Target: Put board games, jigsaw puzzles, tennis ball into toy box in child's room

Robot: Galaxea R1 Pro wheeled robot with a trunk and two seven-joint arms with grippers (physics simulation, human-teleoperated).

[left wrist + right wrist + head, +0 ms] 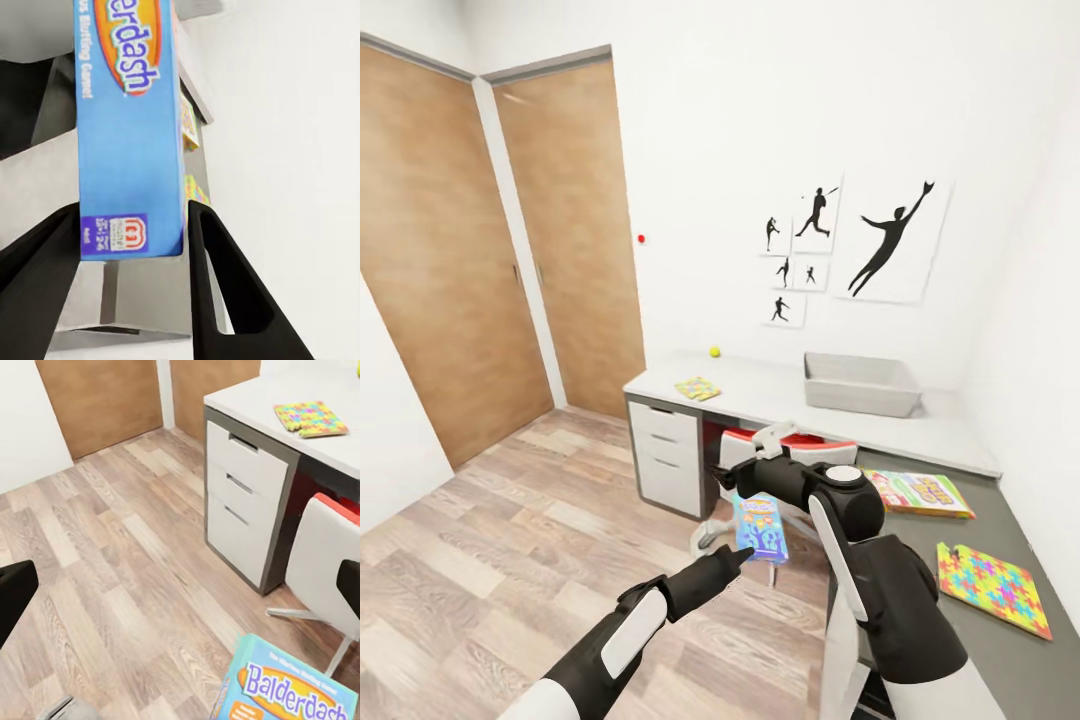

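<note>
Left gripper [743, 552], low at centre of the head view, clamps the bottom edge of a light blue board game [760, 526], its dark fingers [217, 277] pressed on both faces in the left wrist view. Right gripper [722, 476] sits above the box, its spread unclear; its arm bends at the elbow. Farther back, the table [760, 395] carries a grey toy box [860, 385], tennis ball [714, 352] and jigsaw puzzle [697, 388]. Only the right wrist view reads the "Balderdash" title.
</note>
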